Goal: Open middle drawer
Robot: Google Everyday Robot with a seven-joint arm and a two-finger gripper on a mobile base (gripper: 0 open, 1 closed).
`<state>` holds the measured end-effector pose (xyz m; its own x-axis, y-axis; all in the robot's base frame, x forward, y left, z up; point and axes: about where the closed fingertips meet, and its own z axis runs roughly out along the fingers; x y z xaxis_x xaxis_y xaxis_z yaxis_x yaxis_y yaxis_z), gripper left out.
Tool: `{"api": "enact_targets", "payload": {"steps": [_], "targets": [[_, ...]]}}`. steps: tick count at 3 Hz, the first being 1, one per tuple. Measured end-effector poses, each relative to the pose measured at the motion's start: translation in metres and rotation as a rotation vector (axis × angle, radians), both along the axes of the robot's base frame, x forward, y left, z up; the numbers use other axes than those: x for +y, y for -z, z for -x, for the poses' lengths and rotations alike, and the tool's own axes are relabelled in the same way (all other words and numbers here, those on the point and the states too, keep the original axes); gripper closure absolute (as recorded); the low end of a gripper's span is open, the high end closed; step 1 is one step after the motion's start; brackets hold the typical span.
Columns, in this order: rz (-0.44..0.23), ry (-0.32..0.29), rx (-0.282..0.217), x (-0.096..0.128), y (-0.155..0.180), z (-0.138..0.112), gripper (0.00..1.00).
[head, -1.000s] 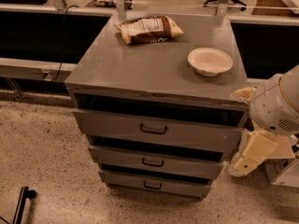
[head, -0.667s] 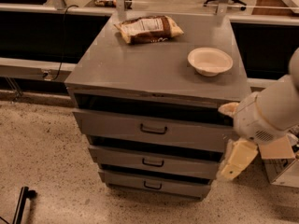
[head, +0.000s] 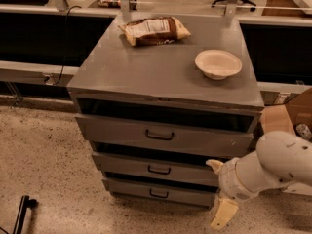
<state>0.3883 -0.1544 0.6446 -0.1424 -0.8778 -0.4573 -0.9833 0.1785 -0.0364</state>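
Low at the right of the frame, the gripper (head: pixel 222 206) hangs at the end of a white arm (head: pixel 273 167) that reaches in from the right edge. It sits just in front of the lower right corner of a grey metal cabinet (head: pixel 161 69), and it is spread open. The middle drawer (head: pixel 131 164) lies in the lower centre of the frame, between the taller top drawer (head: pixel 122 129) and the narrower bottom drawer (head: pixel 131 188). A dark gap shows above its low front panel, and its small black bar handle (head: pixel 159 169) sits at the centre. The gripper is at the right end of this panel, well apart from the handle; contact with the panel cannot be made out. On the cabinet top, toward the upper centre, lies a brown snack bag (head: pixel 155 30) with a white label; its print cannot be read and no brand can be made out. To the right of it, near the cabinet's right edge, stands a shallow cream bowl (head: pixel 218 64). A cardboard box (head: pixel 285 116) stands at the right edge beside the cabinet. Below is a speckled floor (head: pixel 48 169), and a black bar (head: pixel 22 213) shows at the lower left corner.
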Motion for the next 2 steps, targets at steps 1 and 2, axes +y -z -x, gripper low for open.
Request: {"api": "enact_targets", "payload": {"steps": [1, 2], "targets": [[-0.007, 0.008, -0.068, -0.0002, 0.0094, -0.0163, 0.0], [0.038, -0.01, -0.054, 0.0046, 0.0128, -0.0116, 0.0]]}}
